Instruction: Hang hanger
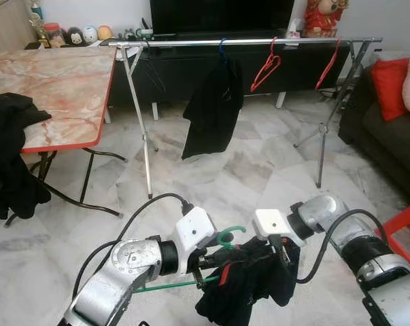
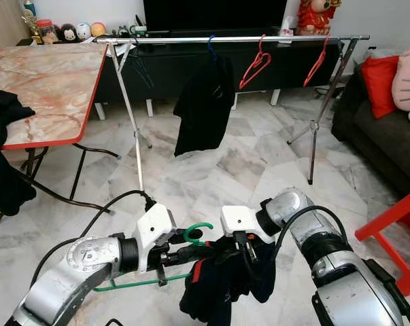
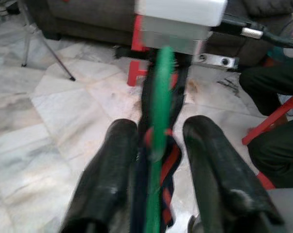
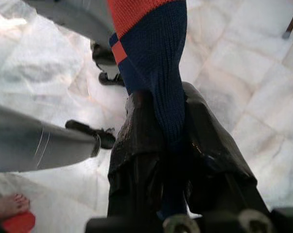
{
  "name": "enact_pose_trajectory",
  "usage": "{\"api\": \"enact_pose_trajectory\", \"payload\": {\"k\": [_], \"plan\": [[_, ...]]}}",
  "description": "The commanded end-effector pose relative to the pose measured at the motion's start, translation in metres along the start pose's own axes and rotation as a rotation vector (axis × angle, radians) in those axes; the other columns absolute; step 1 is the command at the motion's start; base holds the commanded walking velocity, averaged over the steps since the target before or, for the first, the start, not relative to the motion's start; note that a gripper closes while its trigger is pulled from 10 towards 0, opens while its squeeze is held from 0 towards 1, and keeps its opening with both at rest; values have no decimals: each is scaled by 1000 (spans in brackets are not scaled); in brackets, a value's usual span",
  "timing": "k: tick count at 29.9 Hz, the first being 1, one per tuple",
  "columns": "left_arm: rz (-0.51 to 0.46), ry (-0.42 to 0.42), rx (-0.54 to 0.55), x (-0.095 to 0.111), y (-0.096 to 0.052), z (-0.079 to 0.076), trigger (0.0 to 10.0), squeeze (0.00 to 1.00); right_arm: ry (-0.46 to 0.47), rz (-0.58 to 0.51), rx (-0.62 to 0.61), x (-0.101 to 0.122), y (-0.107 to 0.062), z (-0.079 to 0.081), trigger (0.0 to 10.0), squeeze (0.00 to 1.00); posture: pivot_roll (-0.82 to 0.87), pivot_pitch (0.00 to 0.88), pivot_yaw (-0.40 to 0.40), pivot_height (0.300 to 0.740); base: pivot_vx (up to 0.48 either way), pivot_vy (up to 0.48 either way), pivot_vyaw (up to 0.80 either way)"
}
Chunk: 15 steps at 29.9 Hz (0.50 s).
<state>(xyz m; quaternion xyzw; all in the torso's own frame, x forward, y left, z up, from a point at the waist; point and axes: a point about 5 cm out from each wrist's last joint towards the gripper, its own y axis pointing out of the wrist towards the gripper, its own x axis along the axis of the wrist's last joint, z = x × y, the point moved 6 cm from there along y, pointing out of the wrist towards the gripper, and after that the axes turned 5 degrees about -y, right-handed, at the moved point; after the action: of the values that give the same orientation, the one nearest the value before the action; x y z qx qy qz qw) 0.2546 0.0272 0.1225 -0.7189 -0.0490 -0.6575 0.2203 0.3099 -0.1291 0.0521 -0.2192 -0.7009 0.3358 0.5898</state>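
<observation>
At far left we saw a marble tabletop (image 1: 62,88) with dark clothes draped over its edge. Low in front, our left gripper (image 1: 206,261) had its jaws open around the green hanger (image 1: 226,237), which ran between them. Beside it, our right gripper (image 1: 283,252) pinched the dark garment (image 1: 249,285) hung on that hanger. Beyond stood the rail (image 1: 245,42), well apart.

Four hangers on the rack (image 1: 245,42): two red (image 1: 266,66), one blue (image 1: 221,49), one dark; one green hanger (image 1: 226,238).
</observation>
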Motion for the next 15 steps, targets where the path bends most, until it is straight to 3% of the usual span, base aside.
{"api": "enact_pose_trajectory", "payload": {"k": [1, 7, 15], "plan": [[-18, 3, 8, 7, -9, 3, 10000, 1000, -21, 31, -14, -1, -8, -4, 0, 0, -40, 0, -43, 740, 0, 0, 0], [14, 6, 42, 3, -24, 12, 10000, 1000, -13, 77, -12, -11, -11, -1, 0, 0, -42, 0, -44, 740, 0, 0, 0], [74, 24, 153, -9, -43, 30, 10000, 1000, 35, 80, -172, -15, -19, -20, 0, 0, -44, 0, -47, 740, 0, 0, 0]]}}
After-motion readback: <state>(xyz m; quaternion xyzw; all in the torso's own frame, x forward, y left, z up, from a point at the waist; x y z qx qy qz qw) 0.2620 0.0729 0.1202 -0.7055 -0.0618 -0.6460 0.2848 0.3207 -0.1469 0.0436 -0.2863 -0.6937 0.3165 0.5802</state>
